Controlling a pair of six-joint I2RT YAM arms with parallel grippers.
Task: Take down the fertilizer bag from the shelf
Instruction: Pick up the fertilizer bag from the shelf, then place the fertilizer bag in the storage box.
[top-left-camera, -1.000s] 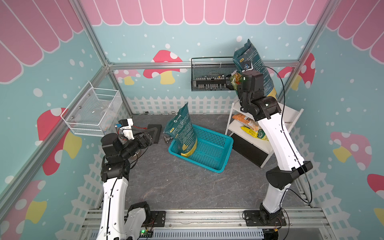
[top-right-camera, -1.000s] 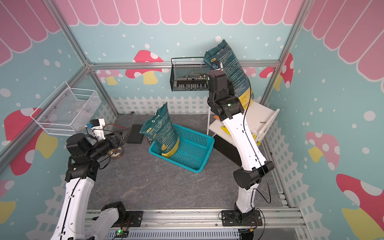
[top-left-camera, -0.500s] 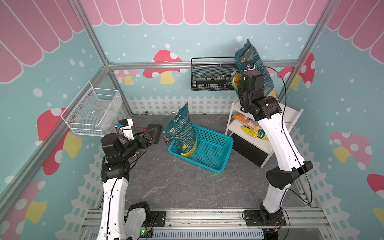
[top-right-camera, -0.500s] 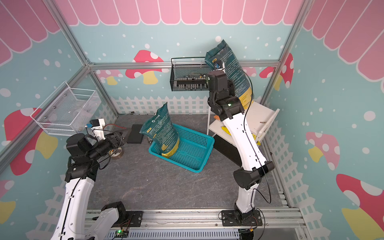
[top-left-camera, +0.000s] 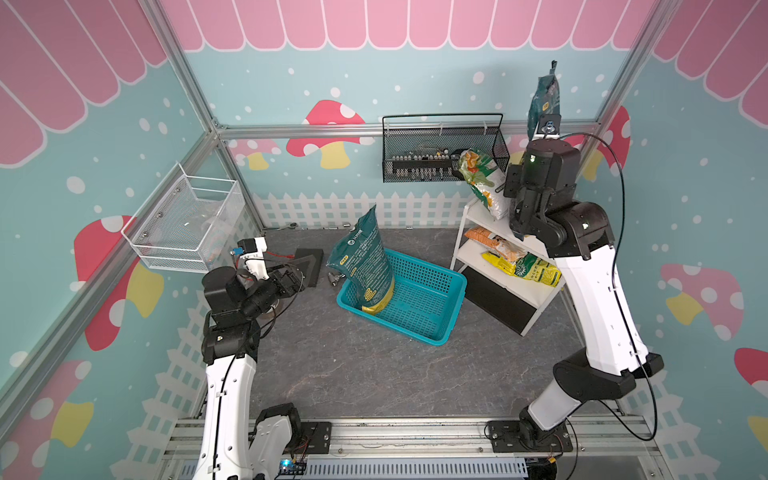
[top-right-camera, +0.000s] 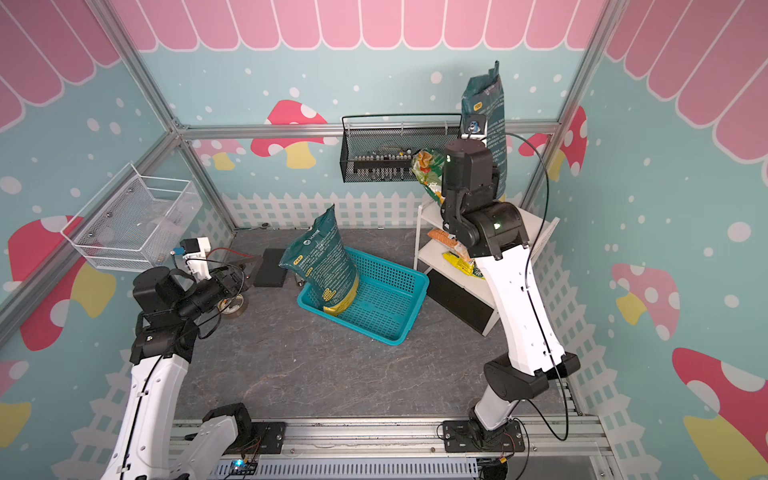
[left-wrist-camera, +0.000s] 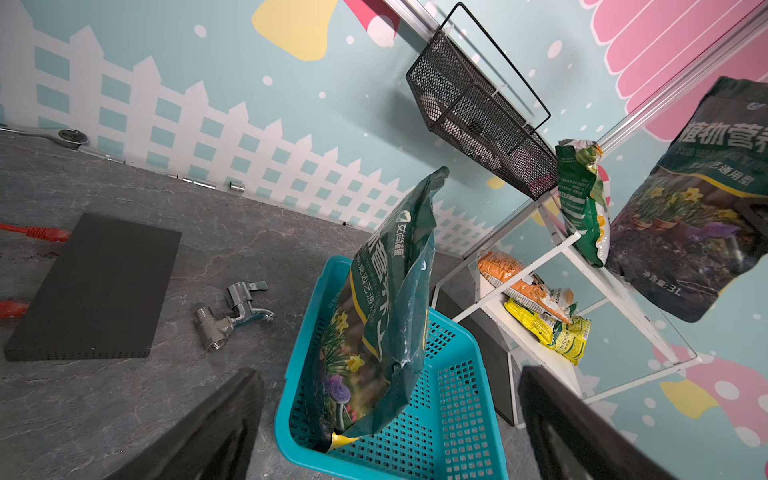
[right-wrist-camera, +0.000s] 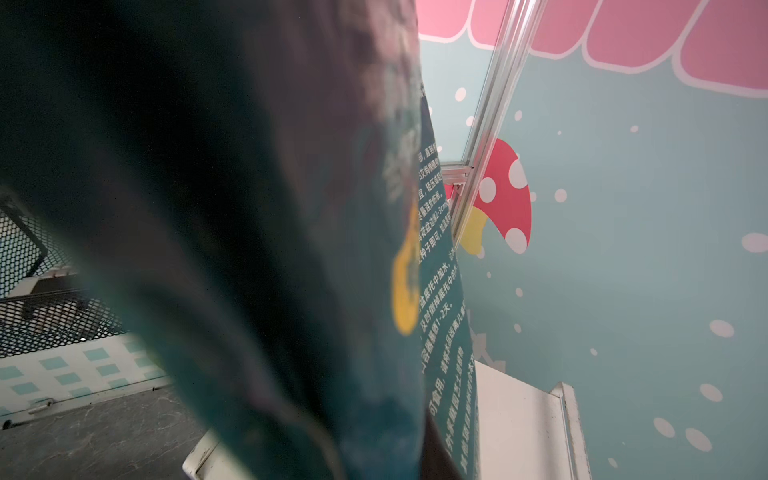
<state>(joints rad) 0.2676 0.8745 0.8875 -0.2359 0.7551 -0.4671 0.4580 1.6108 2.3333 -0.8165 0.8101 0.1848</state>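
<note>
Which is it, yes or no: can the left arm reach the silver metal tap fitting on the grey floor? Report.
Probably yes. The left gripper is open and high up; the silver metal tap fitting lies on bare floor just ahead, apart from the teal plastic basket, nothing between.

The blurred fertilizer bag (right-wrist-camera: 232, 249) fills the right wrist view, hiding the right gripper.

Floor (top-left-camera: 374, 374) in front open; teal basket (top-left-camera: 419, 303) w/ bag blocks centre, shelf (top-left-camera: 536, 291) blocks right.
</note>
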